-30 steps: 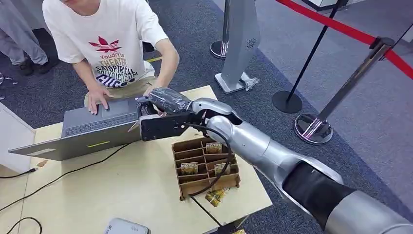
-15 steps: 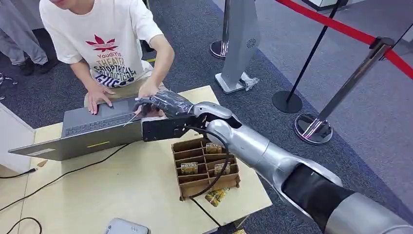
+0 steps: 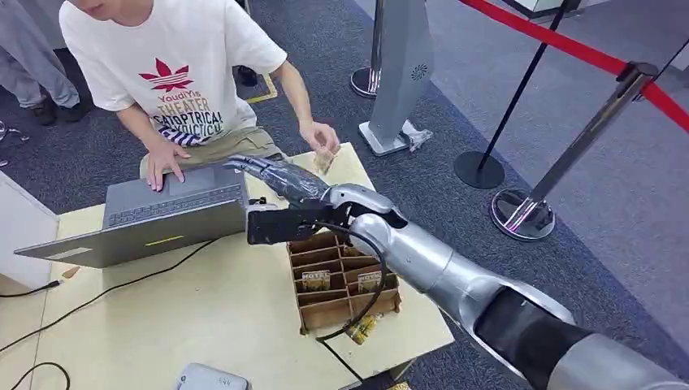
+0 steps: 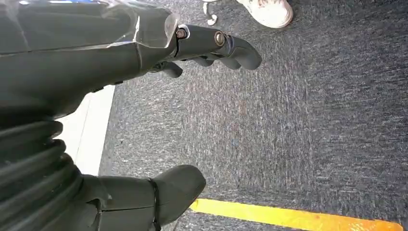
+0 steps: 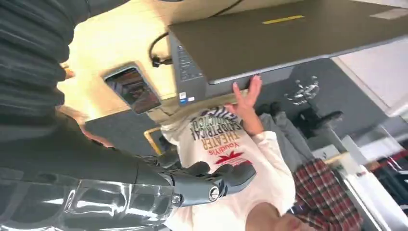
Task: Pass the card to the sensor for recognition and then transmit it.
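right hand (image 3: 280,176) empty, fingers apart | card (image 3: 326,160) — apparently — in person's hand (image 3: 319,138)

Even, bright indoor light, soft shadows under the laptop (image 3: 138,219). Glare on plastic wrap over the right hand (image 5: 159,192); tabletop beside the laptop overexposed in right wrist view. Wrist views slightly soft.

Card (image 3: 325,160) in person's hand (image 3: 319,136) too small to read; laptop (image 3: 146,218) screen facing away from head camera.
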{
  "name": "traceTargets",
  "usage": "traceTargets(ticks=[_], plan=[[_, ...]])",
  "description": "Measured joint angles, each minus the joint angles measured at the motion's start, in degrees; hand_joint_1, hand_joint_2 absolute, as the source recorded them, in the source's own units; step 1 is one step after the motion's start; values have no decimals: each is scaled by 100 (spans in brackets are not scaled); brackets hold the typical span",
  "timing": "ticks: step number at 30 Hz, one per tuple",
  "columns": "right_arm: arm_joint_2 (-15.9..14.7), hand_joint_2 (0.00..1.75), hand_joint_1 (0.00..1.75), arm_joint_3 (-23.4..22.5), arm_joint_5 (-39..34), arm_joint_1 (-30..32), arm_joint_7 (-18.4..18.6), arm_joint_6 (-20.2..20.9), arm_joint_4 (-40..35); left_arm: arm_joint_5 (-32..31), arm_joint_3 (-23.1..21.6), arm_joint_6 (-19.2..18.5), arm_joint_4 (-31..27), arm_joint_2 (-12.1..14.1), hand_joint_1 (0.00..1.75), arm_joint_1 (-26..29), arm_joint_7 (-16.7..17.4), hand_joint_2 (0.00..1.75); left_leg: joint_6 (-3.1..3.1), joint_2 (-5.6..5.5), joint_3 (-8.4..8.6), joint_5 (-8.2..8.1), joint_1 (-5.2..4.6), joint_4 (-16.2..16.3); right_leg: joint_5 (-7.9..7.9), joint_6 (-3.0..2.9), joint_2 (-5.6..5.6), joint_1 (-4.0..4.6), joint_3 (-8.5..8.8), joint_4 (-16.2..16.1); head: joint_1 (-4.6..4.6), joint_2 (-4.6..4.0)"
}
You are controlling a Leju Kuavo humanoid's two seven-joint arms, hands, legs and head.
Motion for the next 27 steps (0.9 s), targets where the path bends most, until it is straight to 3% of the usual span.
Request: traceTargets(ticks=[7,13,26,27], plan=[[144,175,0,-310,-678,763,-586,-271,-666,-11,-6,37,6,-15,0,-1,-52,175,-2,-3,0,-2,1,0,-4,2,-3,4,0,-1,2,0],[478,175,0,-466,-1233,1787,-1152,-490,-1379,48,-7,39,46,-31,0,10,-94,175,-3,-8,-4,-3,3,-2,-5,1,-8,3,-2,-1,0,0],[877,175,0,-394,-1767,2906,-1209,-516,-1736,7,-7,50,59,-52,0,9,-77,175,-2,-5,-4,-2,2,-2,-5,1,-7,2,-1,-2,0,0],[896,0,0,-383,-1791,2948,-1216,-525,-1727,4,-7,50,59,-52,0,4,-63,175,-3,-5,-4,-2,2,-2,-5,1,-7,2,-1,-2,2,0]])
